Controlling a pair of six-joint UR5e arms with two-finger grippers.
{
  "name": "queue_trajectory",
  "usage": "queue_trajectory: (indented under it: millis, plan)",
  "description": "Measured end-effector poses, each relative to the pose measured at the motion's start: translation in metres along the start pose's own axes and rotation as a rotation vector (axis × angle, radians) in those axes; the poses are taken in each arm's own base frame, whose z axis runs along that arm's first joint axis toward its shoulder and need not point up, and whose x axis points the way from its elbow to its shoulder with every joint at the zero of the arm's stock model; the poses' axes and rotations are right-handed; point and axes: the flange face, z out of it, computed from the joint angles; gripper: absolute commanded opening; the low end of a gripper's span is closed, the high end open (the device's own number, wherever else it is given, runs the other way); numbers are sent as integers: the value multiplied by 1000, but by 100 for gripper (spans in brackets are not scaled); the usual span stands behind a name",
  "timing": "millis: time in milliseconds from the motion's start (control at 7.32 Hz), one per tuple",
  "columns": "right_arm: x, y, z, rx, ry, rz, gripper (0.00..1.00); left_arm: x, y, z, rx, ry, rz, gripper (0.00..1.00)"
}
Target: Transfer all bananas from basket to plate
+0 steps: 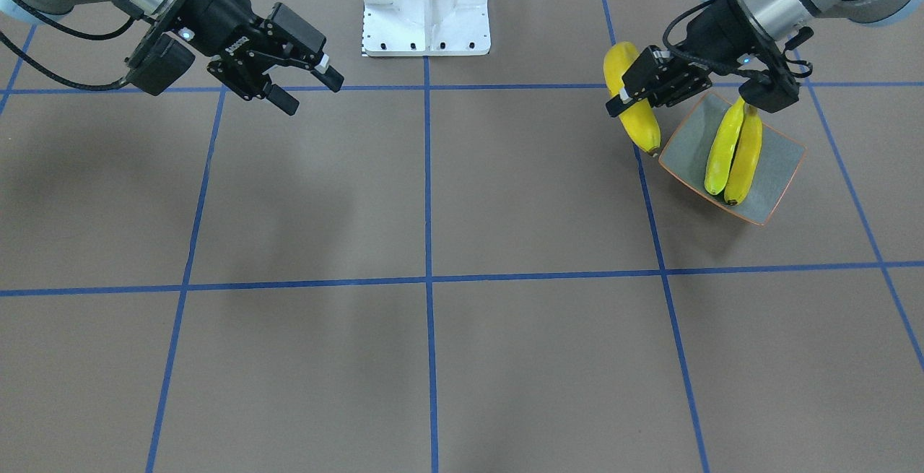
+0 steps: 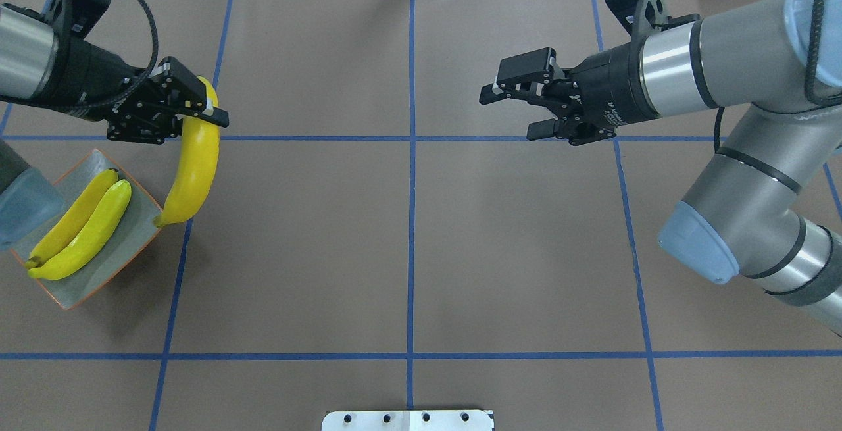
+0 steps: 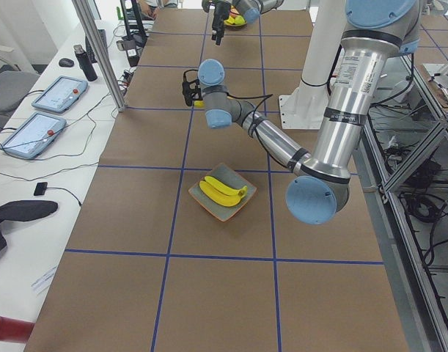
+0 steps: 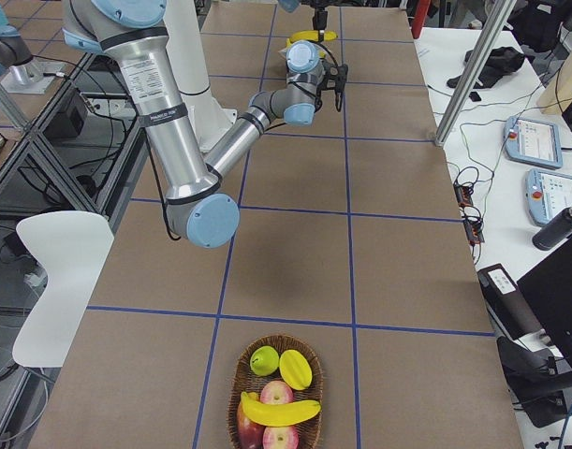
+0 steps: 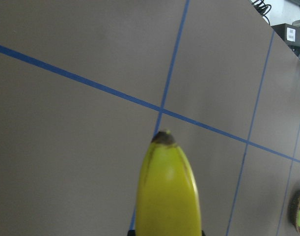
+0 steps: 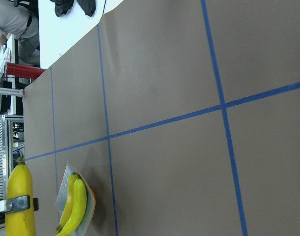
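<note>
The plate (image 2: 128, 230) near the table's left end carries two bananas (image 2: 82, 230) side by side. Just beyond its corner, the left gripper (image 2: 212, 105) has its fingers clamped on a third banana (image 2: 194, 174), which hangs tip-down by the rim. Further on, the right gripper (image 2: 512, 114) hovers with fingers spread wide and empty, its white lettering too small to read, and at the table's right end a basket (image 4: 237, 374) holds another banana (image 4: 281, 412) among other fruit.
</note>
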Motion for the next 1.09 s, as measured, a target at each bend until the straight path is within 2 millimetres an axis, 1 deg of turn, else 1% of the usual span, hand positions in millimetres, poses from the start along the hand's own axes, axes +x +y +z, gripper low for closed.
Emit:
queue_trajectory:
  millis: [137,273,410,546,683,819,956,1093]
  plan:
    - [16,-10,-1,27,26,3,100,-40,0,-1,10,-55,50,0]
    - [34,-18,-3,63,56,-10,100,-66,-4,-2,35,-115,99,0]
    - [53,-25,-5,97,87,-37,100,-82,-11,1,67,-186,148,0]
    - [65,-28,-6,119,108,-53,100,-93,-18,5,101,-273,194,0]
    - [70,-30,-6,129,117,-60,100,-102,-21,11,124,-371,225,0]
    - [73,-31,-7,134,124,-60,100,-107,-18,16,135,-474,239,0]
    - [78,-33,-7,139,132,-55,100,-107,-12,20,139,-574,244,0]
    - [83,-34,-7,143,140,-51,100,-108,-6,19,128,-655,268,0]
